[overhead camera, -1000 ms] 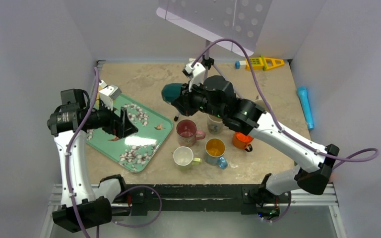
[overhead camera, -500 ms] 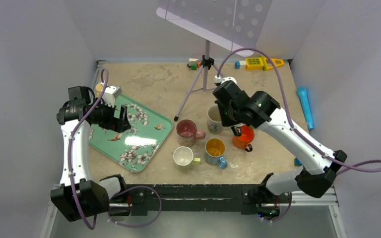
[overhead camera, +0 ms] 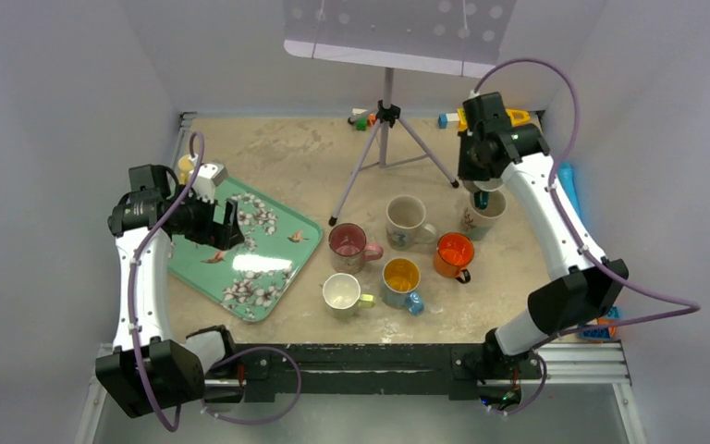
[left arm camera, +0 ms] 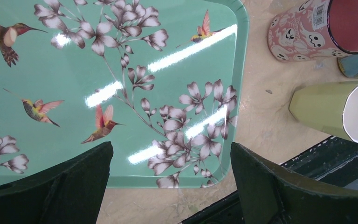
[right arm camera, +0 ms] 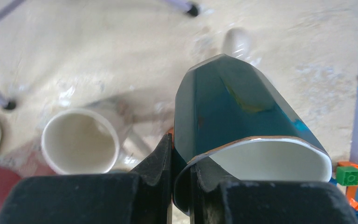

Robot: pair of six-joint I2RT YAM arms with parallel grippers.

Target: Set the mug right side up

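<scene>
teal mug [right arm camera: 233, 107] sits rim-clamped in the right tool [right arm camera: 181, 161], arm stretched far right.

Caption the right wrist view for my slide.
Right fingers pinch the rim of a dark teal faceted mug, a cream mug beside it.

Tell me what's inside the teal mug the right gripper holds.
Only bare white wall shows inside the teal mug, plus one finger of the right gripper over the rim. Its bottom is hidden.
</scene>
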